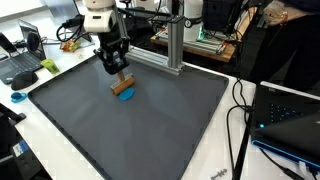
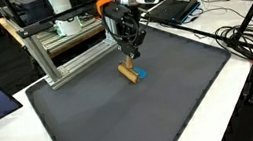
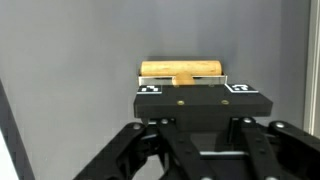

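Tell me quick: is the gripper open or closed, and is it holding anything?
Gripper: closed, holding the wooden cylinder.

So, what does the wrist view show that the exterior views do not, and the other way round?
Only wrist view: a close look at the white markers on the end effector. Only exterior views: a blue object by the wooden cylinder, a metal frame, a laptop. Both: the grey mat and the end effector shut on the wooden cylinder.
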